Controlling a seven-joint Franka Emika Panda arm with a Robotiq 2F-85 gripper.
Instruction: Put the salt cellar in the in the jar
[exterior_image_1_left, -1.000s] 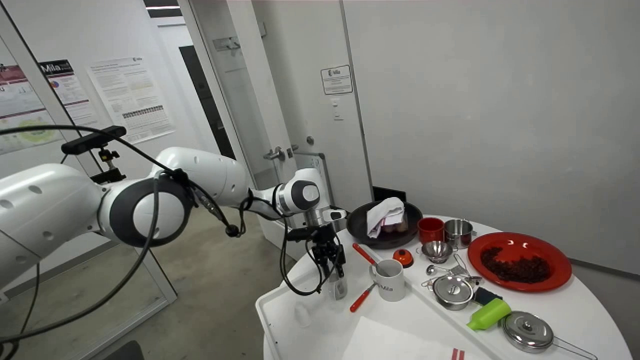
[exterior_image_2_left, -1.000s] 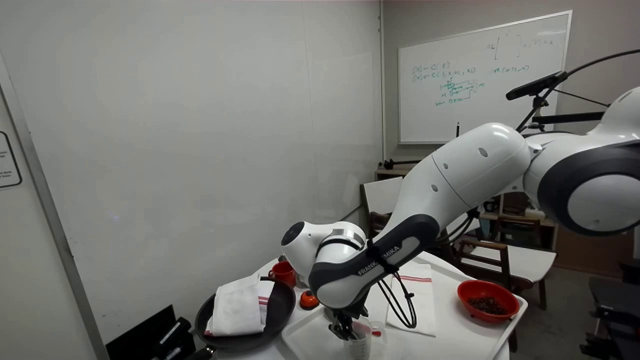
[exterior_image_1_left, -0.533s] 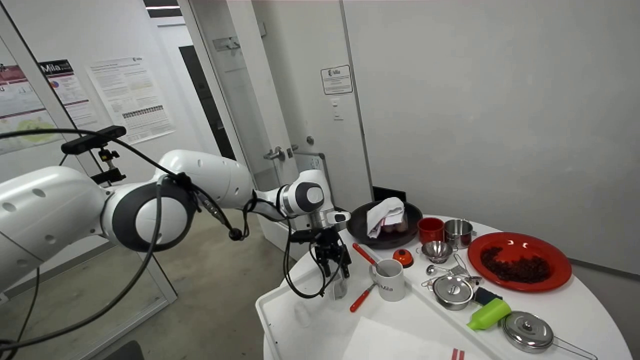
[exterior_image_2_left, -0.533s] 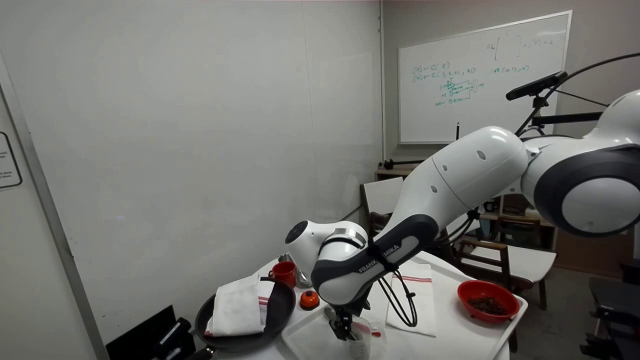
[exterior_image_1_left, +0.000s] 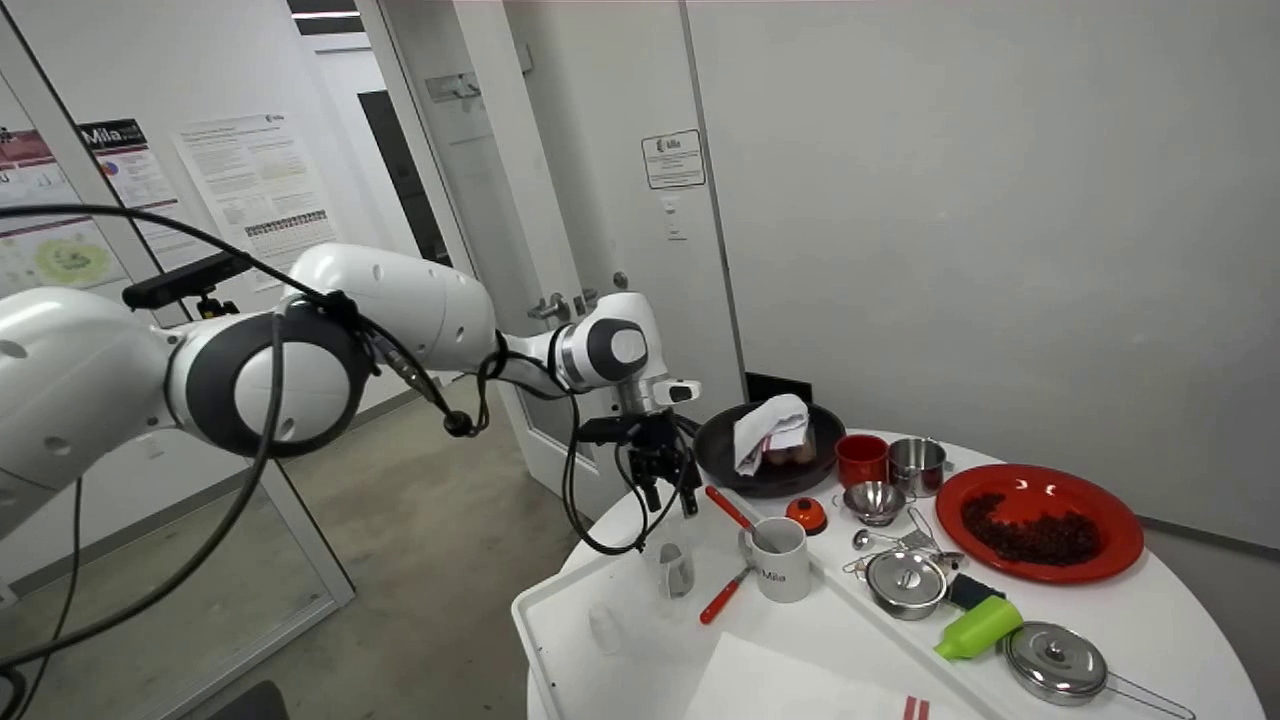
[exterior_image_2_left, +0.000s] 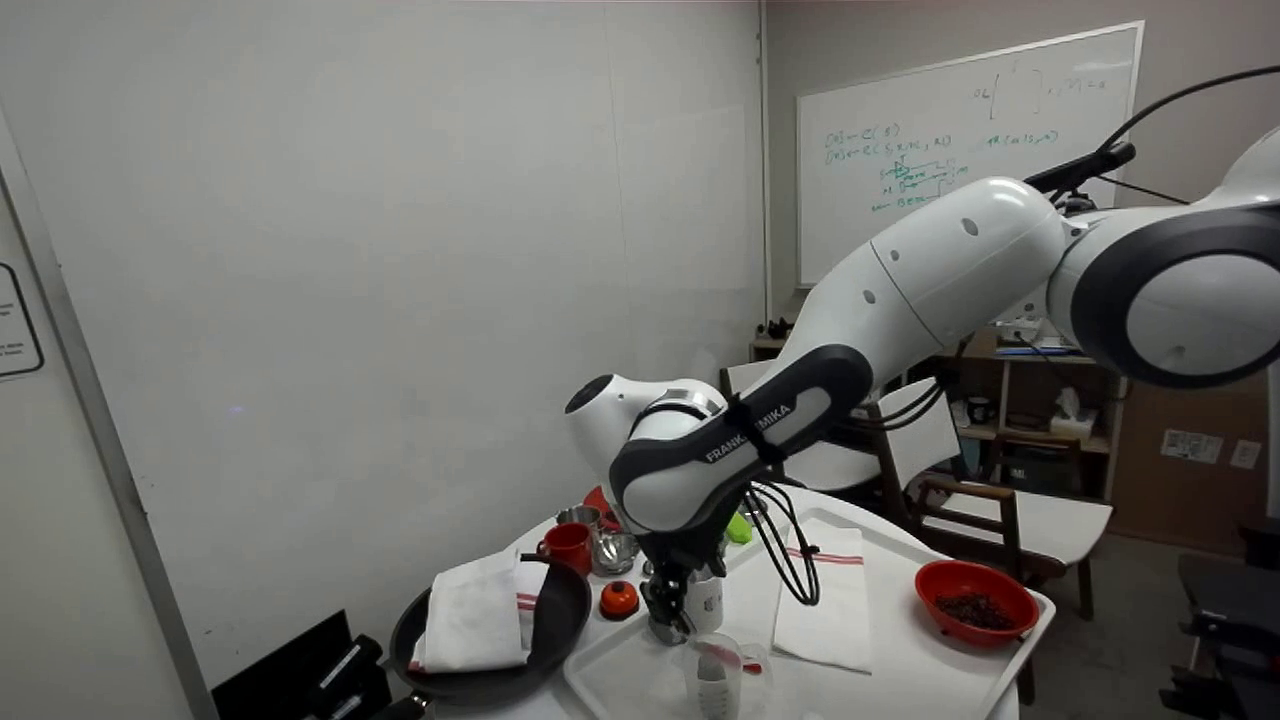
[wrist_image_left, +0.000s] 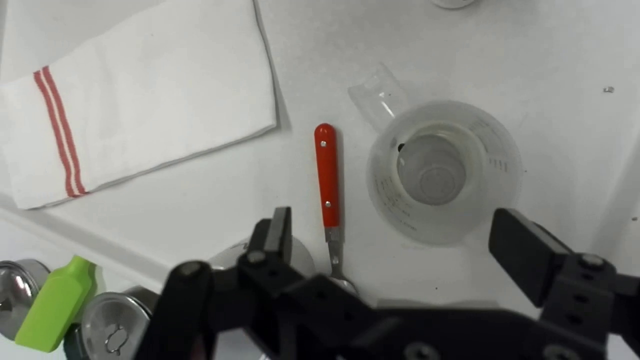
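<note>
The jar (wrist_image_left: 480, 210), a pale translucent measuring cup with a clear handle, stands upright on the tray and shows in both exterior views. Inside it is a grey translucent cylinder, the salt cellar (wrist_image_left: 432, 170), which looks tilted in an exterior view (exterior_image_1_left: 677, 575). My gripper (wrist_image_left: 393, 220) is open above the tray, its black fingers (wrist_image_left: 520, 250) wide apart with nothing between them. In an exterior view the gripper (exterior_image_1_left: 672, 500) hangs above the jar, clear of its rim.
A red-handled utensil (wrist_image_left: 327, 175) lies beside the jar, near a white mug (exterior_image_1_left: 783, 575) holding another. A small pale translucent item (exterior_image_1_left: 605, 628) is on the tray (exterior_image_1_left: 575, 690). A folded cloth (wrist_image_left: 165, 95), black pan (exterior_image_1_left: 715, 450) and metal pots (exterior_image_1_left: 905, 585) are around.
My gripper has risen from the jar, and its fingers have spread apart. The salt cellar stays inside the jar, which has not visibly moved.
</note>
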